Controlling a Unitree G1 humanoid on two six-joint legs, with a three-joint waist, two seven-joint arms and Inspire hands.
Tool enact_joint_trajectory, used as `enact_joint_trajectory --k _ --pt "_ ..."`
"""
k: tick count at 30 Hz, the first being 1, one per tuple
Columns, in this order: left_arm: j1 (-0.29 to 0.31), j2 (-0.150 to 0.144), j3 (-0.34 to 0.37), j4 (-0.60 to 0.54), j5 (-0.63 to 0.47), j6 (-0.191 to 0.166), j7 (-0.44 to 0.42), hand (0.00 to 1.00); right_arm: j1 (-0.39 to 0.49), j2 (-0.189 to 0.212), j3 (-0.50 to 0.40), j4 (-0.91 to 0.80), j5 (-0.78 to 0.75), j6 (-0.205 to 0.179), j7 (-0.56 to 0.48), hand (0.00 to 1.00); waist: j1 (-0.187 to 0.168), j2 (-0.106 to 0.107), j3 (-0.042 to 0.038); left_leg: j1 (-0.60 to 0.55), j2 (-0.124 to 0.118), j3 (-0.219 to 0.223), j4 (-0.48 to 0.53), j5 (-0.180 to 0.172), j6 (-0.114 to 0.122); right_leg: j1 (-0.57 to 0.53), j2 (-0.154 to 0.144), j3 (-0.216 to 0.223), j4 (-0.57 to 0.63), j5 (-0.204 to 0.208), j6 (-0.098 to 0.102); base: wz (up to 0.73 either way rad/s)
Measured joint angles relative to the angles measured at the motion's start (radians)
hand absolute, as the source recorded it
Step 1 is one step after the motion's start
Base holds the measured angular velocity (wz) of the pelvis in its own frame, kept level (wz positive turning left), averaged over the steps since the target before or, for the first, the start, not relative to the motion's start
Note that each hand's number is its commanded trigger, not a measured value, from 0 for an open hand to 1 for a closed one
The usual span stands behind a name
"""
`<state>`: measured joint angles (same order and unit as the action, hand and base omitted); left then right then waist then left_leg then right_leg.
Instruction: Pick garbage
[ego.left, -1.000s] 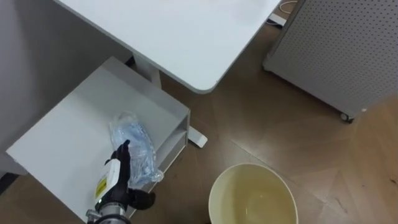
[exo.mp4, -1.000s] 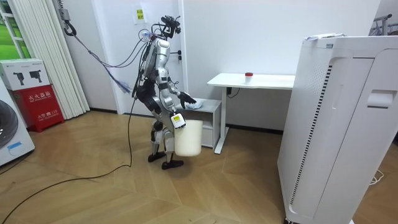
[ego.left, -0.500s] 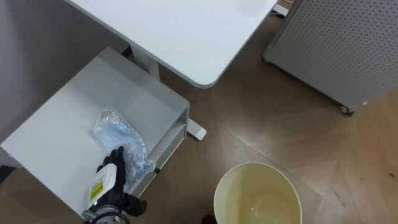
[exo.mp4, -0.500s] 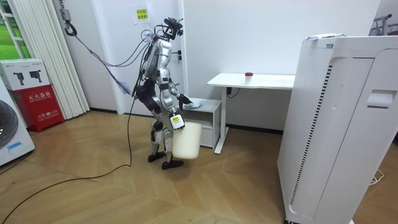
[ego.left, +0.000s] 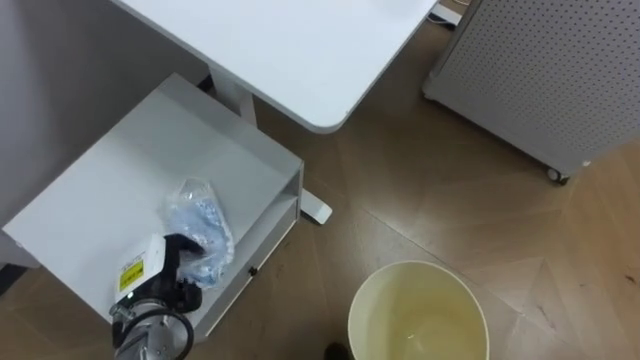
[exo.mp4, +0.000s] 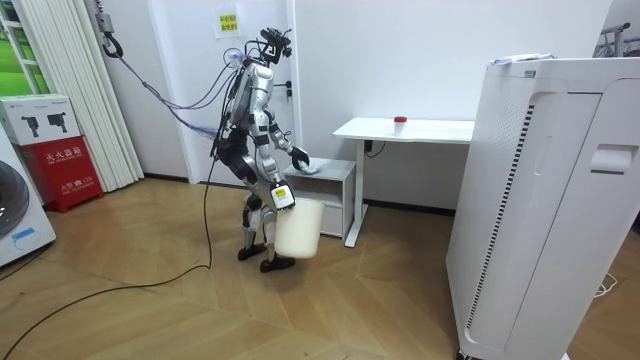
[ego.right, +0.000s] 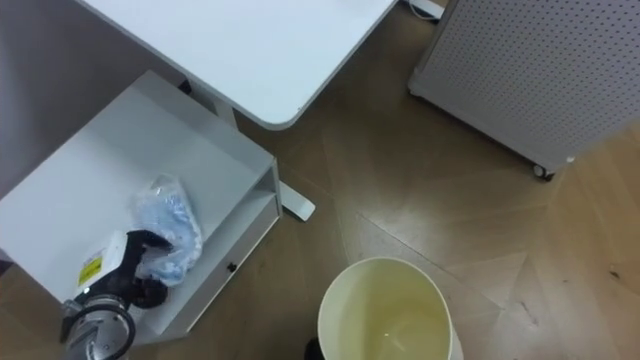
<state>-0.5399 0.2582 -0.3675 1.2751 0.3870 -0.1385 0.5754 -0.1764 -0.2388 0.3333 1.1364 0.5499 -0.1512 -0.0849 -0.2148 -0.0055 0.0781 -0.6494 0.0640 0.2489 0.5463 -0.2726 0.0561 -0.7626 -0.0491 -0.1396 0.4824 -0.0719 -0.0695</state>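
A crumpled clear plastic bag (ego.left: 200, 222) lies on top of a low white cabinet (ego.left: 150, 165) beside the desk. My left hand (ego.left: 160, 270) comes in from the lower left and sits on the bag's near end, dark fingers curled into the plastic and the thumb below it. A cream round bin (ego.left: 420, 300) hangs below and to the right, its inside bare. In the room view my right hand (exo.mp4: 283, 196) grips the rim of the bin (exo.mp4: 298, 228) and holds it just off the floor by my legs, while I lean towards the cabinet.
A white desk (ego.left: 280, 50) overhangs the cabinet's far side, with its foot (ego.left: 316, 212) on the wooden floor. A white perforated unit on castors (ego.left: 540, 70) stands at the upper right. Open floor lies between it and the bin.
My left hand's fingers lay straight over the bag; now they have slid back to its near end and curled round it. The bin has swung slightly closer to my legs.
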Motion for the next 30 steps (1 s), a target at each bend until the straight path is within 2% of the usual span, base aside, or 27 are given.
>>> enact_joint_trajectory --k 11,14,18,20,23,25,28,30 --pt "0.016 -0.008 -0.013 0.002 -0.002 0.014 -0.038 1.00 0.003 0.000 0.019 0.000 0.000 0.000 -0.010 1.00 0.000 0.002 -0.0009 0.020 0.001 0.000 -0.013 0.001 -0.001 0.022 0.004 0.000 -0.018 0.004 0.001 0.00" --pt "0.030 -0.025 -0.021 -0.003 -0.014 0.015 -0.038 1.00 0.002 -0.002 0.039 -0.002 0.002 -0.005 -0.018 1.00 0.004 0.001 -0.0012 0.034 0.000 0.007 -0.022 0.001 -0.001 0.031 0.005 0.007 -0.019 0.005 0.002 -0.06" --pt "0.037 -0.043 -0.030 -0.019 -0.089 -0.001 -0.049 1.00 0.003 0.003 0.040 -0.008 -0.006 -0.024 -0.018 1.00 0.004 0.002 -0.0013 0.033 0.000 0.011 -0.025 0.001 0.000 0.029 0.006 0.009 -0.024 0.006 0.004 -0.02" --pt "0.040 -0.058 -0.040 -0.038 -0.128 -0.010 -0.076 1.00 0.003 0.002 0.048 -0.015 -0.005 -0.036 -0.015 1.00 0.004 0.001 -0.0016 0.033 0.000 0.011 -0.028 0.002 0.001 0.029 0.006 0.009 -0.028 0.008 0.006 0.00" --pt "0.061 -0.097 -0.080 -0.108 -0.166 -0.031 -0.127 1.00 0.000 0.006 0.070 -0.015 -0.005 -0.057 -0.010 1.00 0.004 0.001 -0.0020 0.034 -0.004 0.011 -0.026 0.005 0.003 0.031 0.003 0.009 -0.031 0.009 0.008 0.00" --pt "0.089 -0.138 -0.100 -0.159 -0.177 -0.059 -0.171 1.00 -0.002 0.018 0.081 -0.015 -0.009 -0.077 0.000 1.00 0.007 -0.001 -0.0034 0.033 -0.005 0.012 -0.027 0.005 0.003 0.032 0.003 0.009 -0.035 0.011 0.010 0.00" --pt "0.142 -0.188 -0.155 -0.227 -0.186 -0.068 -0.233 1.00 -0.002 0.039 0.095 -0.017 -0.009 -0.091 0.014 1.00 0.008 -0.005 -0.0062 0.034 -0.006 0.012 -0.028 0.005 0.004 0.032 0.002 0.009 -0.036 0.010 0.011 0.00" --pt "0.173 -0.202 -0.202 -0.262 -0.186 -0.069 -0.269 1.00 -0.001 0.052 0.107 -0.026 -0.015 -0.098 0.015 1.00 0.006 -0.008 -0.0078 0.034 -0.007 0.012 -0.029 0.006 0.005 0.031 0.001 0.009 -0.034 0.010 0.011 0.00"
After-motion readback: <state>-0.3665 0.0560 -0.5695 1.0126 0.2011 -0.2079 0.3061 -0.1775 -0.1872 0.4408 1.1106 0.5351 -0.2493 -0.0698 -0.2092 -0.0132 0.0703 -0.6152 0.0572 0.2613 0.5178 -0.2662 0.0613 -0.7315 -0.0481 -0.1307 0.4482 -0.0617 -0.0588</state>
